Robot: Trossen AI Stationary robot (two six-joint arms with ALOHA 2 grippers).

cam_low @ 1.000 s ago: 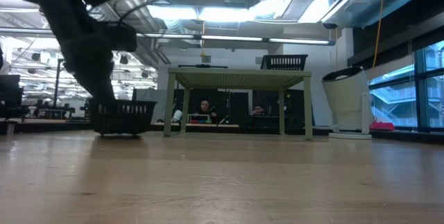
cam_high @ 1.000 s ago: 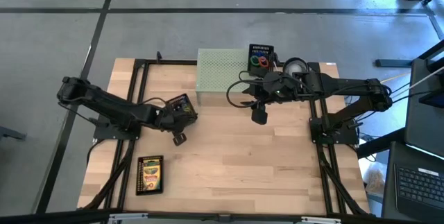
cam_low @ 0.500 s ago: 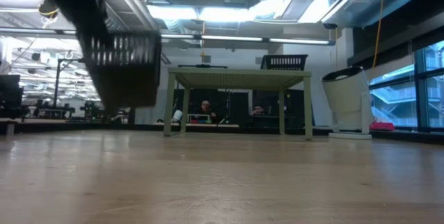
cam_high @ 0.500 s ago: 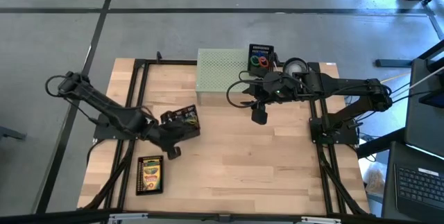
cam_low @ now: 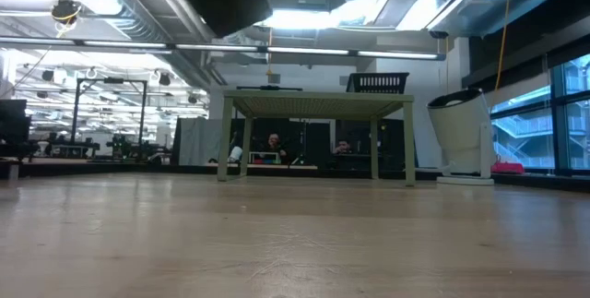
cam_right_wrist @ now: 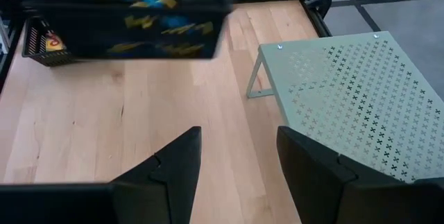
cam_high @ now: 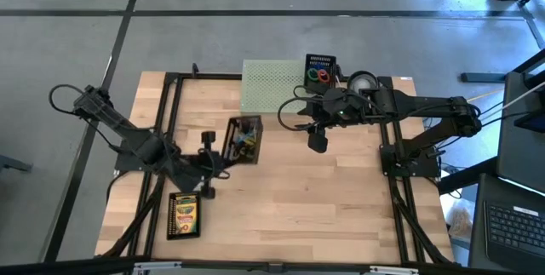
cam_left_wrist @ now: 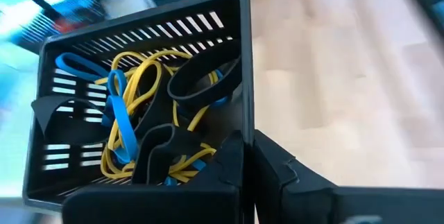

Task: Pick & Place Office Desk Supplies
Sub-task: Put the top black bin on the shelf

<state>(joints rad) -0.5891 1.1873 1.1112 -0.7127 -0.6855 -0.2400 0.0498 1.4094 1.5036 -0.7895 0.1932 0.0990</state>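
The left gripper (cam_left_wrist: 246,156) has its jaws pressed together on the wall of a small black mesh tray (cam_high: 242,139), which it holds above the light wooden table (cam_high: 341,207), left of centre and just near of the pale green perforated metal riser (cam_high: 271,86). Inside lie tangled yellow and blue rubber-band loops (cam_left_wrist: 135,106) with some black bands (hard to tell bands from clips). The right gripper (cam_right_wrist: 236,154) hovers right of the riser with its jaws spread and nothing between them.

As for progress, I judge the job partly done. A second small black mesh tray (cam_high: 320,72) holding coloured loops already sits on top of the riser, at its right end. A yellow-green crayon box (cam_high: 185,214) rests in its own black tray at the near left, apparently not yet moved. The carried tray is not yet set down, and where it belongs cannot be told
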